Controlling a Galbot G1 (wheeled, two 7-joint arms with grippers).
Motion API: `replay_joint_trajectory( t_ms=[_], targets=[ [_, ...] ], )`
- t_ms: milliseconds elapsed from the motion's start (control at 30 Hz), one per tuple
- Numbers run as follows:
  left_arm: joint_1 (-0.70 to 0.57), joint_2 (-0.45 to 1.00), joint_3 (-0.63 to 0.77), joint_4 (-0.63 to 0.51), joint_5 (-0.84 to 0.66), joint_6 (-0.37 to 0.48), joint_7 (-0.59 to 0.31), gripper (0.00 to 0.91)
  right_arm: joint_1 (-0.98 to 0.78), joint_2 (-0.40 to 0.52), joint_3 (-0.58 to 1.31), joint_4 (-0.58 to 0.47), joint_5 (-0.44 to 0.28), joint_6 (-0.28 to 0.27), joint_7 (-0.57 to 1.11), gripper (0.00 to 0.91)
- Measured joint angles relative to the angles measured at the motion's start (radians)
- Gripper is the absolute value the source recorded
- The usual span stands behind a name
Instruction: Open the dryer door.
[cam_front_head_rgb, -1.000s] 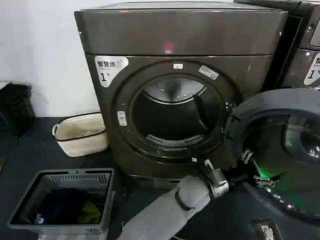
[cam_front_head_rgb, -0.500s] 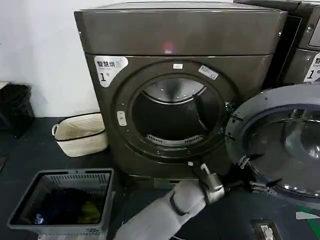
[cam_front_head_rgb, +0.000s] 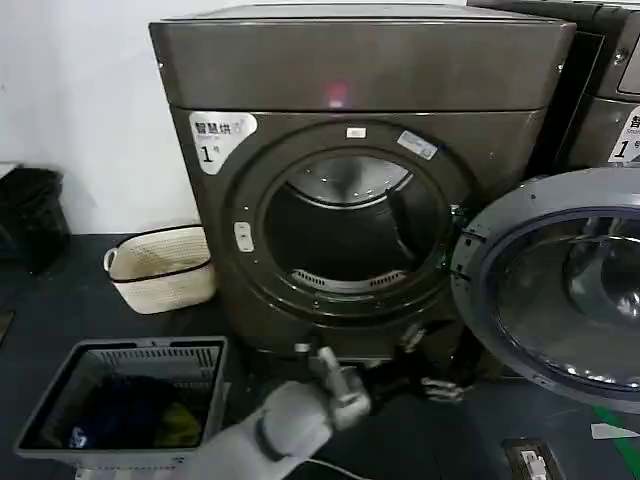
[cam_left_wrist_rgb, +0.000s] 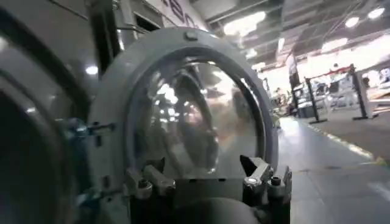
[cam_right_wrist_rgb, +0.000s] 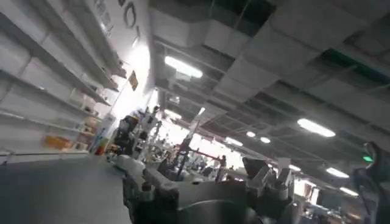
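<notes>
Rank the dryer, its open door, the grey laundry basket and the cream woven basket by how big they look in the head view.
1. The dryer.
2. The dryer door, swung open and cut off by the picture's edge.
3. The grey laundry basket, though it sits nearer the camera.
4. The cream woven basket.

Left arm (cam_front_head_rgb: 265, 435) reaches in from the near edge toward the right, grey-sleeved, wrist low. Left gripper (cam_front_head_rgb: 437, 385) at its end — fingers parted, nothing between them. Right gripper (cam_right_wrist_rgb: 204, 182) points upward — fingers apart, empty.
</notes>
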Motion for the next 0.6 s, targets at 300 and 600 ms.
replay_joint_trajectory(
  t_ms=[300, 600],
  targets=[
    [0.156, 0.251, -0.148, -0.2, 0.005, -0.007, 0.012, 0.907, 0.027, -0.031, -0.045, -0.011, -0.003, 0.02, -0.002, 0.907],
    [0.345, 0.523, -0.378, -0.275, 0.165, -0.082, 0.053, 0.907, 0.044, -0.058, -0.081, -0.059, 0.0, 0.031, -0.004, 0.907]
  ],
)
